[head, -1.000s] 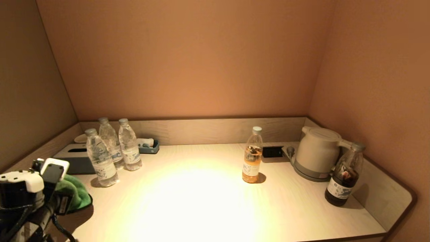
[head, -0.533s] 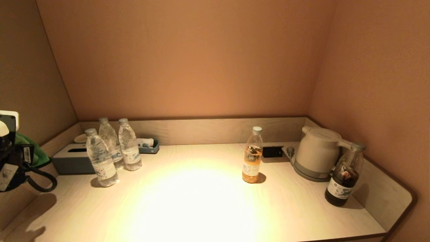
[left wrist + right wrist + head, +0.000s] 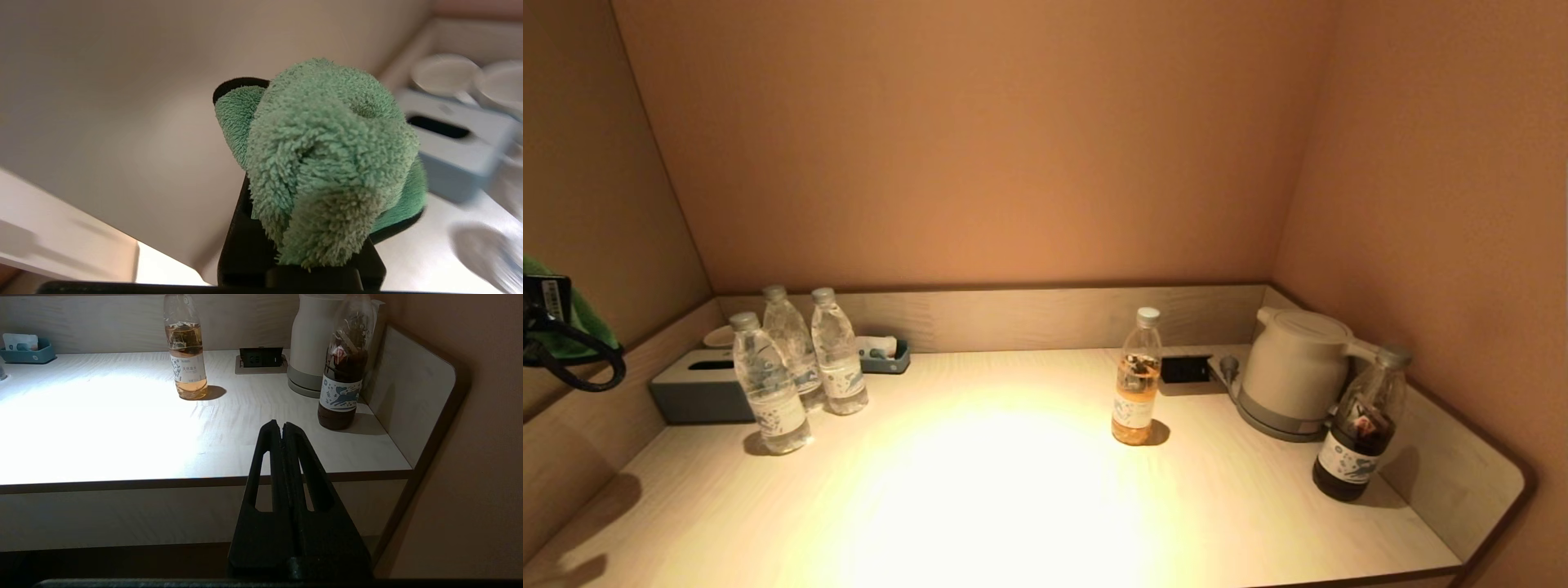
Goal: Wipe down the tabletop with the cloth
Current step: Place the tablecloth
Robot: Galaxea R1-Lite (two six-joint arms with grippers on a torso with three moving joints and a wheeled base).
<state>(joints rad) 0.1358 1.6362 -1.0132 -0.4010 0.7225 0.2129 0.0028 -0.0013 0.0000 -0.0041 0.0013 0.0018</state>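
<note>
High beside the left wall, I see my left gripper (image 3: 327,228) clutching the green cloth (image 3: 327,163); three water bottles (image 3: 768,384) on the desk (image 3: 1013,490).

Three water bottles (image 3: 768,392), tissue box (image 3: 698,388), kettle (image 3: 1294,371).

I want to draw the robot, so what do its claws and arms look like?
The right claw has two long black fingers, thin and tapering to a point, each with a slot cut through it. The left claw is black too. At the head view's left edge, a looping black cable and a small white sticker show.
</note>
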